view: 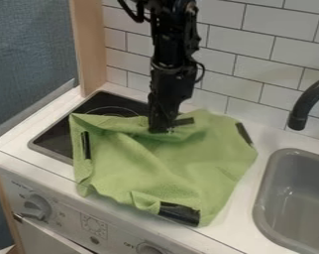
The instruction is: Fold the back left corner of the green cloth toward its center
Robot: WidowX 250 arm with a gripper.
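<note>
The black gripper (pixel 161 129) hangs down at the upper middle of the view, its tip at the back part of a green cloth (pixel 162 163). The cloth lies spread and wrinkled over the counter and over part of the black stovetop. Black strips mark its left side, its right corner, its front edge and a spot just right of the gripper. Folds in the fabric gather around the gripper's tip. Whether the cloth is pinched there is hard to make out.
The dark stovetop (pixel 100 105) shows behind and left of the cloth. At the right are a grey sink (pixel 271 173) and a black faucet (pixel 307 102). A tiled wall (pixel 255 54) stands behind the counter, with a wooden post (pixel 89 44) at the left. Knobs line the front panel.
</note>
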